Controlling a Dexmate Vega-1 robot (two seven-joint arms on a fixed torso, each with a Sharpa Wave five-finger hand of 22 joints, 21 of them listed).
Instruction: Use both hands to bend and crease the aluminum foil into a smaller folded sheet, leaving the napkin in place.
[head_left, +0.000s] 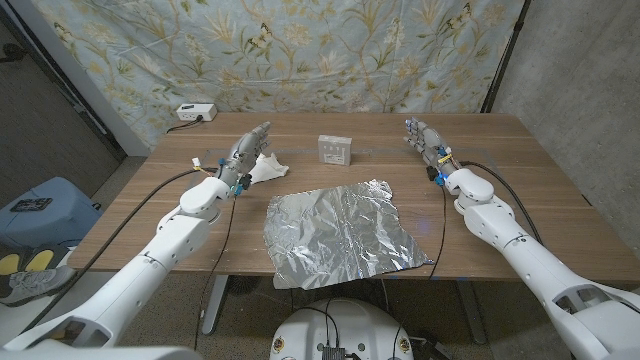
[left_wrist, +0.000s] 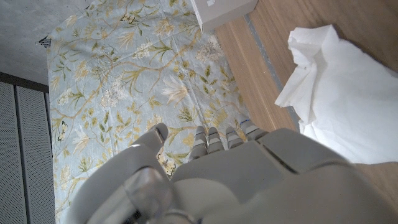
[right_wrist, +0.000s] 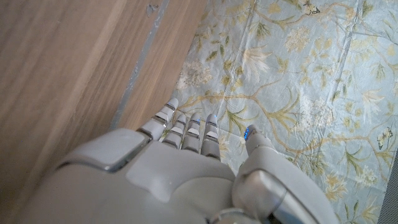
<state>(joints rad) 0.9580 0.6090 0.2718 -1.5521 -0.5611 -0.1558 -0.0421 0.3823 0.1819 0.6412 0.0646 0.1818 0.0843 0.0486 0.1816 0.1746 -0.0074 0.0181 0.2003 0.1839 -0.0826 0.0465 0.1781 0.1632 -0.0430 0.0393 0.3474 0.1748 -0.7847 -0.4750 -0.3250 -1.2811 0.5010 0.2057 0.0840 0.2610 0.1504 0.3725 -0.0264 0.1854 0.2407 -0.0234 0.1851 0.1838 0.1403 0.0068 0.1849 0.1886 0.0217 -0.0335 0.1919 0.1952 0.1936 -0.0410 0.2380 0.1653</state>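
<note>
A crinkled sheet of aluminum foil (head_left: 341, 232) lies spread out on the wooden table (head_left: 520, 170), near its front edge and reaching slightly over it. A white crumpled napkin (head_left: 268, 168) lies at the back left, also seen large in the left wrist view as the napkin (left_wrist: 339, 93). My left hand (head_left: 246, 152) is raised just beside the napkin, fingers straight and holding nothing; its back (left_wrist: 261, 180) shows in its wrist view. My right hand (head_left: 425, 141) is raised at the back right, well away from the foil, fingers extended, empty; its back (right_wrist: 180, 180) shows in its wrist view.
A small white square box (head_left: 334, 150) stands behind the foil at the table's middle back; its corner shows as the box (left_wrist: 221, 9). A white power strip (head_left: 195, 112) sits at the far left corner. A floral curtain (head_left: 300, 50) hangs behind the table.
</note>
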